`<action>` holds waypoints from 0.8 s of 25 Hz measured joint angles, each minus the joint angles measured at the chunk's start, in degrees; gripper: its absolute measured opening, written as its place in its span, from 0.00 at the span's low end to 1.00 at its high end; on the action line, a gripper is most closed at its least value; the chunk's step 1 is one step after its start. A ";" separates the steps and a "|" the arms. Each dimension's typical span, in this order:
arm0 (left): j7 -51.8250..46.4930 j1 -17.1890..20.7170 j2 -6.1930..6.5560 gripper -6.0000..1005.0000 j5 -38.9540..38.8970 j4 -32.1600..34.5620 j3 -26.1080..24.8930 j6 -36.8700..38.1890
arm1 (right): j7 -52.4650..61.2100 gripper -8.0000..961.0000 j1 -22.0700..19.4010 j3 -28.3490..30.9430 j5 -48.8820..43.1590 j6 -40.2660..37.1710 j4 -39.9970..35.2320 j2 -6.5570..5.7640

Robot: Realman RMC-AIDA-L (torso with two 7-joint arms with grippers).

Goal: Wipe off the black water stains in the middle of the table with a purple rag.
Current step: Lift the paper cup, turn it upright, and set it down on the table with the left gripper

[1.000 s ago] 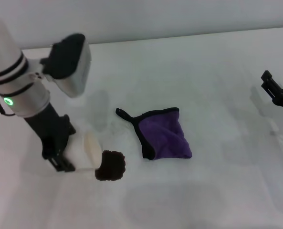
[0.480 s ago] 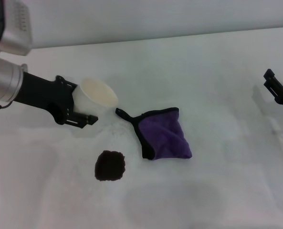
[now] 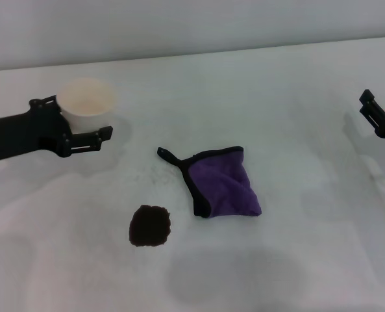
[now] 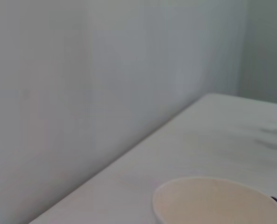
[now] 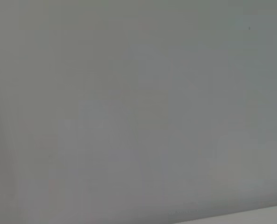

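The black water stain [image 3: 149, 226] is a dark round blotch on the white table [image 3: 276, 97], left of centre toward the front. The purple rag [image 3: 222, 182] lies folded just right of it, its black loop pointing back-left. My left gripper [image 3: 82, 123] is at the back left, open around an upright white paper cup [image 3: 85, 106]; the cup's rim also shows in the left wrist view [image 4: 220, 200]. My right gripper [image 3: 382, 116] is at the far right edge, open and empty, well away from the rag.
Faint grey speckles [image 3: 147, 174] lie on the table between the cup and the rag. The back edge of the table meets a plain wall [image 3: 192, 26]. The right wrist view shows wall and a sliver of table.
My left arm has carried the cup from beside the stain up and back to the far left, turning it upright. The stain now lies uncovered. Rag and right gripper have hardly moved.
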 joint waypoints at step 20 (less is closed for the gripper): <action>37.07 21.05 -0.55 0.87 -45.13 30.81 -0.09 -14.40 | -0.04 0.86 -0.19 -0.15 -0.60 -0.03 -0.75 -0.17</action>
